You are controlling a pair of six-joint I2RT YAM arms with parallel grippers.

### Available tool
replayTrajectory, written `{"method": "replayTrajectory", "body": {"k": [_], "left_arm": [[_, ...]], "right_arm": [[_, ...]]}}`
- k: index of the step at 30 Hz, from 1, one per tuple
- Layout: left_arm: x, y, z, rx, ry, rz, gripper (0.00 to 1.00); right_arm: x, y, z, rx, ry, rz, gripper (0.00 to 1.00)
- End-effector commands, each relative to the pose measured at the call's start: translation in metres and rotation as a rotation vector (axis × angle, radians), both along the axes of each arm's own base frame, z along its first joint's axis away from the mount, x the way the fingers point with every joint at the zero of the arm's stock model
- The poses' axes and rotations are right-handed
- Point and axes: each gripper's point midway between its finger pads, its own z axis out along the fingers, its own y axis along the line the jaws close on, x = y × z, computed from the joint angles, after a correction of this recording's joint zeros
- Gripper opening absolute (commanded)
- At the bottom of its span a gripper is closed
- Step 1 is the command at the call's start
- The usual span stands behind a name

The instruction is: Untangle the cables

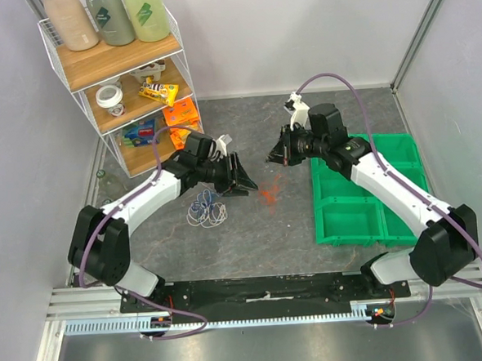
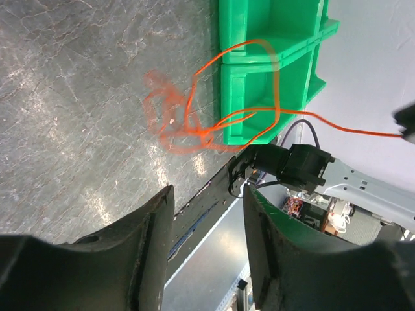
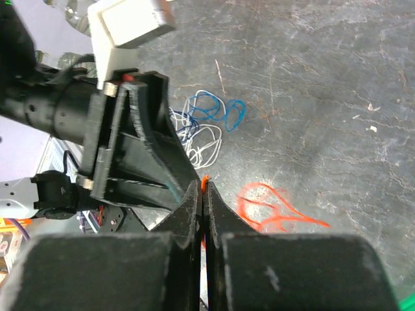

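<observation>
Right hand (image 3: 203, 189) is clenched on a strand of the orange cable (image 3: 275, 208), pinched right at the fingertips. The rest of that cable is a loose loopy tangle hanging in the air (image 1: 310, 246), about 6 o'clock from the right hand in the top view, with one strand running up to the pinch. Left hand (image 1: 239, 179) is released, jaws apart with nothing between them, hovering close to the right hand and facing it. The white and blue cables (image 1: 206, 209) sit in a small knot on the table at 7 o'clock from the left hand. They are near the orange tangle but apart from it, and no orange shows in them. Green bins (image 1: 366, 214) are at 3 o'clock of the orange tangle. Step, as I read it: orange looks separated from the other two and is now being drawn out to open its own loops. The next move likely calls for a slow pull toward 3 o'clock, with the left hand pinching a lower loop to hold it. The wire is thin, so slip is a risk. White and blue look intertwined and not yet sorted.
</observation>
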Motion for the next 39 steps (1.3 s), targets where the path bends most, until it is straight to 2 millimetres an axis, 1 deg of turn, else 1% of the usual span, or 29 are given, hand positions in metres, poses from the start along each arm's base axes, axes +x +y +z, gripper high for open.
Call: {"method": "replayTrajectory", "body": {"k": [1, 3, 4, 7, 11, 13, 15, 18, 20, 23, 25, 26, 27, 29, 31, 32, 33, 36, 37, 39], "left_arm": [[0.005, -0.019, 0.020, -0.071, -0.011, -0.039, 0.51], [0.007, -0.024, 0.016, -0.066, 0.002, -0.042, 0.44], [0.008, -0.027, 0.014, -0.063, 0.010, -0.046, 0.43], [0.008, -0.036, 0.012, -0.058, 0.022, -0.064, 0.43], [0.007, -0.044, 0.018, -0.079, 0.012, -0.077, 0.52], [0.006, -0.044, 0.016, -0.076, 0.020, -0.077, 0.51], [0.003, -0.043, 0.014, -0.071, 0.027, -0.077, 0.42], [-0.001, -0.042, 0.010, -0.065, 0.033, -0.084, 0.33], [-0.002, -0.042, 0.011, -0.064, 0.029, -0.083, 0.25], [0.001, -0.040, 0.013, -0.047, 0.006, -0.075, 0.16], [0.003, -0.034, 0.013, -0.007, -0.018, -0.056, 0.10], [0.005, -0.028, 0.012, 0.026, -0.032, -0.035, 0.05], [0.006, -0.023, 0.011, 0.054, -0.044, -0.020, 0.02], [0.007, -0.009, 0.008, 0.124, -0.068, 0.021, 0.02], [0.009, 0.008, 0.006, 0.195, -0.099, 0.073, 0.02], [0.008, 0.016, 0.010, 0.215, -0.128, 0.093, 0.02], [0.007, 0.027, 0.010, 0.248, -0.140, 0.123, 0.02], [0.005, 0.056, 0.022, 0.291, -0.215, 0.216, 0.02], [0.003, 0.063, 0.029, 0.283, -0.239, 0.233, 0.02], [-0.003, 0.072, 0.038, 0.274, -0.274, 0.251, 0.02]], "right_arm": [[-0.005, 0.012, 0.051, 0.099, -0.116, 0.054, 0.00], [-0.008, 0.014, 0.053, 0.102, -0.120, 0.058, 0.00], [-0.009, 0.015, 0.053, 0.104, -0.119, 0.058, 0.00], [-0.012, 0.016, 0.054, 0.105, -0.122, 0.065, 0.00], [-0.015, 0.018, 0.056, 0.109, -0.127, 0.075, 0.00], [-0.017, 0.018, 0.058, 0.113, -0.129, 0.079, 0.00], [-0.018, 0.020, 0.061, 0.118, -0.136, 0.082, 0.00], [-0.016, 0.019, 0.063, 0.118, -0.141, 0.075, 0.00], [-0.016, 0.020, 0.064, 0.121, -0.142, 0.077, 0.00], [-0.015, 0.017, 0.065, 0.110, -0.154, 0.056, 0.00], [-0.004, -0.001, 0.062, 0.033, -0.179, -0.049, 0.00], [0.004, -0.015, 0.062, -0.025, -0.202, -0.132, 0.00], [0.012, -0.035, 0.061, -0.086, -0.213, -0.236, 0.00], [0.023, -0.075, 0.061, -0.215, -0.241, -0.421, 0.00], [0.028, -0.115, 0.064, -0.334, -0.254, -0.596, 0.00], [0.028, -0.135, 0.065, -0.392, -0.256, -0.678, 0.00], [0.028, -0.151, 0.066, -0.432, -0.257, -0.741, 0.00], [0.026, -0.188, 0.076, -0.499, -0.276, -0.873, 0.00], [0.026, -0.197, 0.080, -0.509, -0.281, -0.902, 0.00], [0.027, -0.207, 0.082, -0.530, -0.282, -0.932, 0.00]]}}
